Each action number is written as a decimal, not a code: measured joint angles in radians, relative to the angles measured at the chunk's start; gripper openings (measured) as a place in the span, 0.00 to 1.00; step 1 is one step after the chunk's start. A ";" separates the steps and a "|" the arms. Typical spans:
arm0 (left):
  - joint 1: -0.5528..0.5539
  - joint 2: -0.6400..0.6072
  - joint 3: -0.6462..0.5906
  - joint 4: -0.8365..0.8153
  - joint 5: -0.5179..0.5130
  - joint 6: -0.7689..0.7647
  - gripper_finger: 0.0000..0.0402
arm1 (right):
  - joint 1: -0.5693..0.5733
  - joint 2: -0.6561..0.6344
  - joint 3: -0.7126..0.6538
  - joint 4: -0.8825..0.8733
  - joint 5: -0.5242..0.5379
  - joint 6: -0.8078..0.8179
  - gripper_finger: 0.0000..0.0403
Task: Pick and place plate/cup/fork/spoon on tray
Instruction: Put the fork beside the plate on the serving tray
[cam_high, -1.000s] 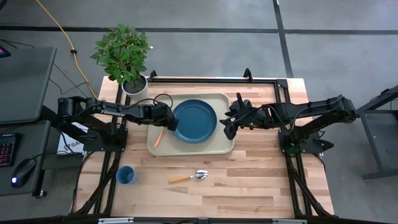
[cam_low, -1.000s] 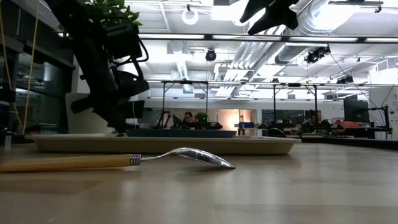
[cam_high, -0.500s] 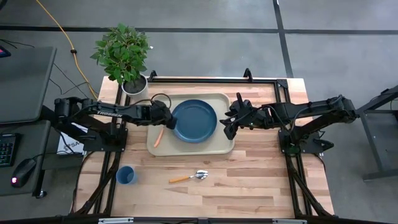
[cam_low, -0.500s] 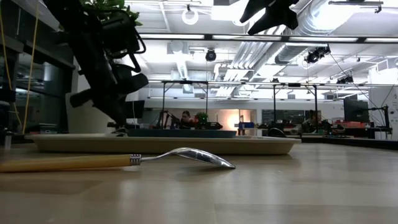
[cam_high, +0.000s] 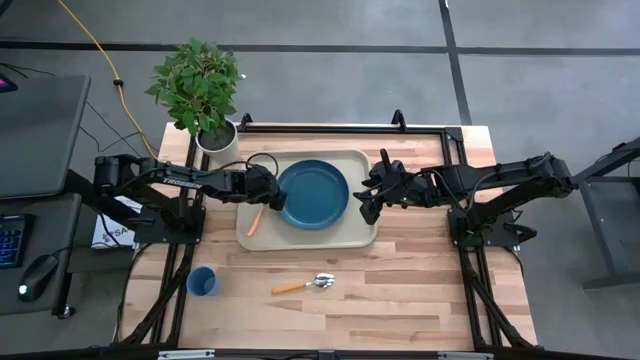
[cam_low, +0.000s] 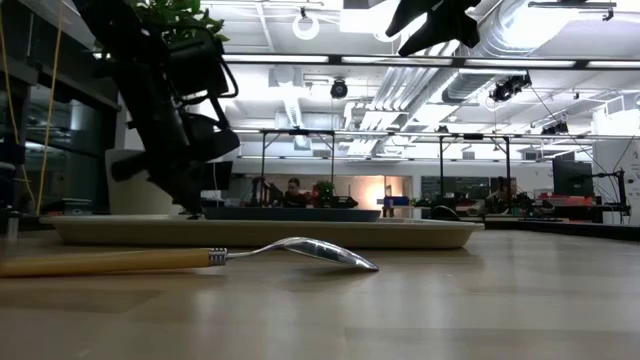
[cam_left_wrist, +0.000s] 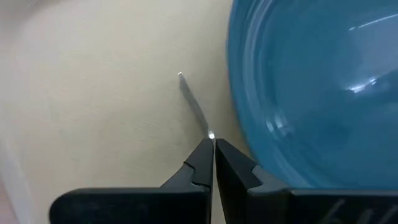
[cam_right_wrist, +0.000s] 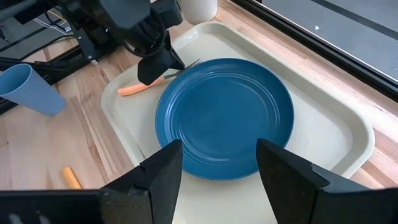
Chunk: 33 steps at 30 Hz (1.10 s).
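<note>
We see the left gripper (cam_left_wrist: 213, 163) pinched shut on the fork (cam_right_wrist: 151, 83), holding it beside the plate (cam_high: 313, 194) on the tray (cam_high: 362, 237); right gripper (cam_right_wrist: 217, 163) waits, open, empty.

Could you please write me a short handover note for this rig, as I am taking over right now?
Left gripper: shut on the fork, low on the tray just left of the plate.
Right gripper: open and empty, above the tray's right edge.
Done: plate sits on the tray; fork lies on the tray, not yet released.
Left: spoon and cup are on the bare table in front of the tray, cup to the left.
</note>
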 joint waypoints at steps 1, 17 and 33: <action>0.000 0.000 0.000 0.003 0.000 -0.003 0.00 | 0.000 0.000 0.000 0.000 0.000 0.000 0.49; -0.025 0.011 0.000 0.029 0.007 -0.019 0.00 | 0.000 0.000 0.000 0.000 0.000 0.000 0.49; -0.037 -0.027 0.000 -0.003 -0.077 -0.037 0.00 | 0.000 0.000 0.000 0.000 0.000 0.000 0.49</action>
